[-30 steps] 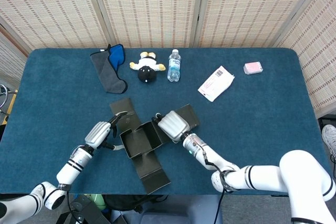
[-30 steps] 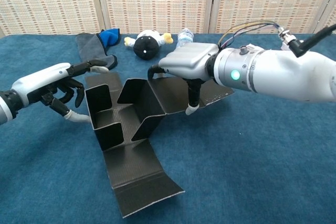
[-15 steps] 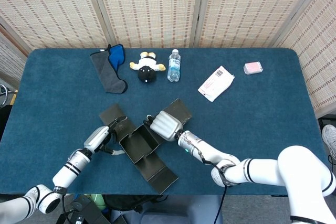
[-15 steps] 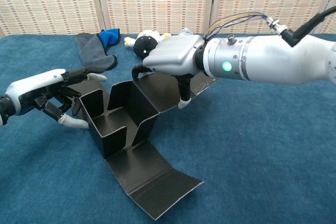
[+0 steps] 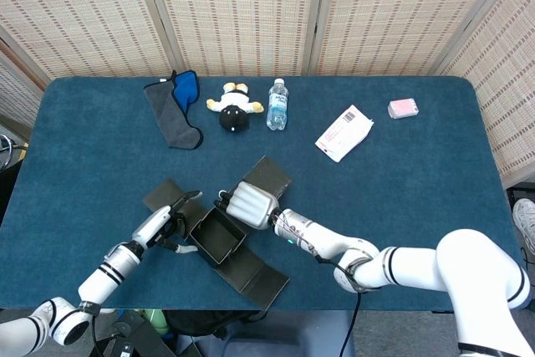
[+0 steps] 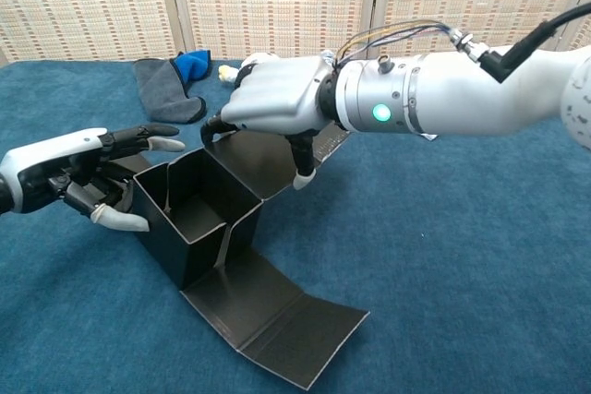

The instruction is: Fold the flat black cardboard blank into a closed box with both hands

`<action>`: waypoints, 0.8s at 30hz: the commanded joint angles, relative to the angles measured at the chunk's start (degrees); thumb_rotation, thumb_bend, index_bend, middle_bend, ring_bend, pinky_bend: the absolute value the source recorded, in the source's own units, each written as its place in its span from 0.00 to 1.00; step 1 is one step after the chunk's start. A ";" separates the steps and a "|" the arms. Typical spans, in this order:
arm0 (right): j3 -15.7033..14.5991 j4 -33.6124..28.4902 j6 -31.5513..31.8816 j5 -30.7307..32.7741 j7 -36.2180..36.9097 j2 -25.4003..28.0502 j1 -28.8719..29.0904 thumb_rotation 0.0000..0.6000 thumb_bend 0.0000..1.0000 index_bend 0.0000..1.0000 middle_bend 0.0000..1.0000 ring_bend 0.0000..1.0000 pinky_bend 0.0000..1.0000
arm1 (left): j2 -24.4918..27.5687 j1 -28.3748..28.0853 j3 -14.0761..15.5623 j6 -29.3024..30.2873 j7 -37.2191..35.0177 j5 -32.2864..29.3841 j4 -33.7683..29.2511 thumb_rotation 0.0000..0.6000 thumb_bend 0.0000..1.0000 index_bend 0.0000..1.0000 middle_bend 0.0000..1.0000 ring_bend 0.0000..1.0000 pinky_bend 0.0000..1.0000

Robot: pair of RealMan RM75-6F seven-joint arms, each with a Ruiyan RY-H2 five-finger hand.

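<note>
Chest view: the black cardboard blank [image 6: 199, 214] is now standing as a squarer open tub; half a second ago its walls were still splayed, with inner panels already upright. It is sitting at the near-left part of the blue table [image 5: 401, 190] and has swung slightly left. Its long front flap [image 6: 277, 306] is lying flat toward the near edge. The right hand [image 6: 272, 103] is holding the rear flap [image 5: 266, 175] by its edges between thumb and fingers. The left hand [image 6: 88, 177] is hovering beside the left wall, fingers apart; contact cannot be confirmed. Open cloth is lying to the right. The glove [image 5: 174, 106], plush toy [image 5: 233, 108] and bottle [image 5: 277, 104] are lying well behind.
</note>
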 commanded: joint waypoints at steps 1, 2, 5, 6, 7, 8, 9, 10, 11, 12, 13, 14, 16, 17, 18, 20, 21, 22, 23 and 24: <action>-0.04 0.80 -0.38 -2.15 1.75 0.09 0.57 1.00 0.13 0.26 0.29 0.81 1.00 | 1.01 -0.13 0.96 0.08 -2.68 1.30 -1.15 1.00 0.10 0.00 0.00 0.60 0.85; -0.09 1.05 -0.49 -2.75 2.20 0.08 0.68 1.00 0.13 0.26 0.29 0.81 1.00 | 1.12 -0.18 1.08 0.07 -3.22 1.47 -1.27 1.00 0.10 0.00 0.00 0.60 0.85; -0.22 1.91 -0.68 -4.83 3.50 0.00 1.12 1.00 0.13 0.26 0.29 0.81 1.00 | 1.38 -0.49 1.41 -0.20 -5.51 1.91 -1.59 1.00 0.10 0.00 0.00 0.60 0.85; -0.19 2.13 -0.66 -5.37 3.89 -0.02 1.23 1.00 0.13 0.26 0.29 0.81 1.00 | 1.42 -0.63 1.53 -0.34 -6.34 2.06 -1.58 1.00 0.10 0.00 0.00 0.60 0.85; -0.12 2.35 -0.61 -5.92 4.48 -0.10 1.33 1.00 0.13 0.26 0.29 0.81 1.00 | 1.51 -0.86 1.74 -0.55 -7.82 2.35 -1.60 1.00 0.10 0.00 0.00 0.60 0.85; -0.10 2.51 -0.61 -6.32 4.89 -0.15 1.40 1.00 0.13 0.26 0.29 0.81 1.00 | 1.55 -1.01 1.84 -0.67 -8.92 2.49 -1.51 1.00 0.10 0.00 0.00 0.60 0.85; -0.11 2.67 -0.66 -6.64 5.19 -0.17 1.46 1.00 0.13 0.26 0.29 0.81 1.00 | 1.51 -1.15 1.91 -0.70 -9.78 2.65 -1.30 1.00 0.10 0.00 0.00 0.61 0.85; -0.14 2.85 -0.69 -7.09 5.54 -0.23 1.54 1.00 0.13 0.26 0.29 0.81 1.00 | 1.44 -1.36 2.09 -0.70 -10.62 3.03 -0.87 1.00 0.10 0.00 0.00 0.61 0.85; -0.17 2.98 -0.68 -7.49 5.85 -0.27 1.60 1.00 0.13 0.26 0.29 0.81 1.00 | 1.37 -1.50 2.24 -0.68 -11.29 3.32 -0.59 1.00 0.10 0.00 0.00 0.61 0.85; -0.21 3.15 -0.71 -7.87 6.30 -0.33 1.63 1.00 0.13 0.26 0.29 0.81 1.00 | 1.31 -1.71 2.43 -0.75 -12.47 3.59 -0.39 1.00 0.10 0.00 0.00 0.61 0.85; -0.22 3.28 -0.72 -8.19 6.63 -0.37 1.68 1.00 0.13 0.26 0.29 0.81 1.00 | 1.35 -1.93 2.61 -0.89 -13.58 3.84 -0.30 1.00 0.10 0.00 0.00 0.61 0.85; -0.23 3.47 -0.66 -8.56 6.94 -0.43 1.72 1.00 0.13 0.26 0.29 0.81 1.00 | 1.41 -2.21 2.83 -1.09 -14.71 4.13 -0.18 1.00 0.10 0.00 0.00 0.61 0.85; -0.26 3.76 -0.58 -9.23 7.37 -0.47 1.81 1.00 0.13 0.26 0.29 0.81 1.00 | 1.46 -2.70 3.23 -1.39 -16.56 4.65 0.19 1.00 0.10 0.00 0.00 0.62 0.85; -0.27 3.94 -0.46 -9.69 7.63 -0.51 1.86 1.00 0.13 0.26 0.29 0.81 1.00 | 1.47 -2.99 3.54 -1.50 -17.44 5.04 0.54 1.00 0.10 0.00 0.00 0.62 0.85; -0.27 4.06 -0.41 -9.96 7.76 -0.50 1.90 1.00 0.13 0.26 0.29 0.81 1.00 | 1.42 -3.15 3.72 -1.53 -17.91 5.27 0.82 1.00 0.10 0.00 0.00 0.62 0.85; -0.25 4.25 -0.33 -10.50 8.08 -0.53 1.97 1.00 0.13 0.26 0.29 0.81 1.00 | 1.28 -3.44 4.12 -1.59 -19.06 5.63 1.28 1.00 0.10 0.00 0.00 0.62 0.85; -0.25 4.33 -0.38 -10.68 8.21 -0.53 2.01 1.00 0.13 0.26 0.29 0.81 1.00 | 1.22 -3.57 4.33 -1.58 -19.84 5.77 1.42 1.00 0.10 0.00 0.00 0.62 0.85; -0.24 4.37 -0.41 -10.81 8.31 -0.57 2.04 1.00 0.13 0.26 0.29 0.81 1.00 | 1.17 -3.68 4.46 -1.60 -20.36 5.85 1.56 1.00 0.10 0.00 0.00 0.62 0.85; -0.25 4.44 -0.43 -10.95 8.42 -0.63 2.06 1.00 0.13 0.26 0.29 0.81 1.00 | 1.13 -3.82 4.60 -1.65 -20.87 5.95 1.68 1.00 0.10 0.00 0.00 0.62 0.85; -0.26 4.54 -0.51 -11.06 8.44 -0.69 2.10 1.00 0.13 0.26 0.29 0.81 1.00 | 1.11 -3.97 4.75 -1.73 -21.32 6.06 1.80 1.00 0.10 0.00 0.00 0.62 0.85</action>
